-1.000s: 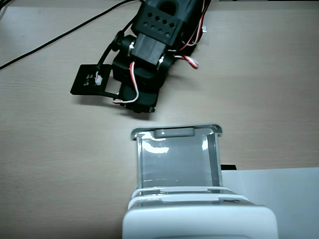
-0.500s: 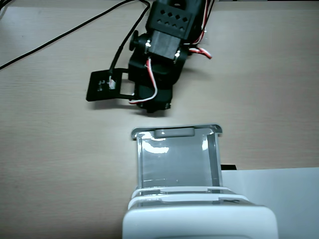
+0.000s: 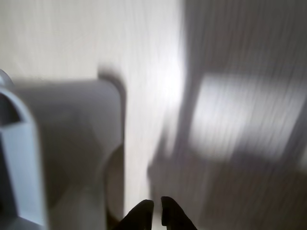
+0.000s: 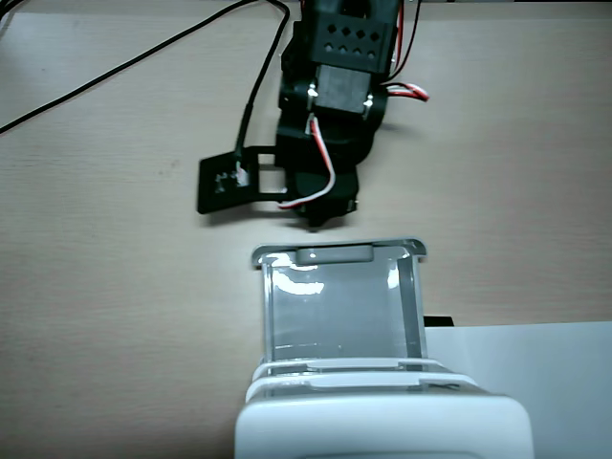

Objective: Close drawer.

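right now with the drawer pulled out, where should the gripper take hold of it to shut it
Best contact is the rectangular handle tab at the middle of the drawer front rim, approached from the arm's side of the table. The tray stands open, sticking out of the white cabinet toward the gripper, so a centred push or pinch there should slide it in straight.

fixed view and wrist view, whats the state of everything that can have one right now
drawer: pulled out of the cabinet, open, looks empty
cabinet: standing on the table, drawer slot not yet closed
gripper: fingertips close together, holding nothing, just beyond the drawer's handle tab
handle tab: free, no clear contact with the gripper
paper sheet: lying flat beside the cabinet
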`<state>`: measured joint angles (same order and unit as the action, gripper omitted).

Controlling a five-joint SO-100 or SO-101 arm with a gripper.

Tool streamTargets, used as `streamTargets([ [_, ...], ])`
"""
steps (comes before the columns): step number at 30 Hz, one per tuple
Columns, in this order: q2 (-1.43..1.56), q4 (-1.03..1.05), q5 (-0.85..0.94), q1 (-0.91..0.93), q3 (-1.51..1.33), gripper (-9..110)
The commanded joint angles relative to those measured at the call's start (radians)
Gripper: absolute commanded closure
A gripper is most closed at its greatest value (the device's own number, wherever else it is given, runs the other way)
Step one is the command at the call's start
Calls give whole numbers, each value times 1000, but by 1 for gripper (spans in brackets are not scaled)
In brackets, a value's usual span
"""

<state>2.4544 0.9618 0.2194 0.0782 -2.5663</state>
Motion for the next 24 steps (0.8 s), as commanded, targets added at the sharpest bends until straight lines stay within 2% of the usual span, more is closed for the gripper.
streamTargets([
  [1, 11, -31, -11, -32, -6, 101],
  [13, -121, -196, -25, -110, 51, 101],
  [24, -565, -276, -17, -91, 497, 101],
])
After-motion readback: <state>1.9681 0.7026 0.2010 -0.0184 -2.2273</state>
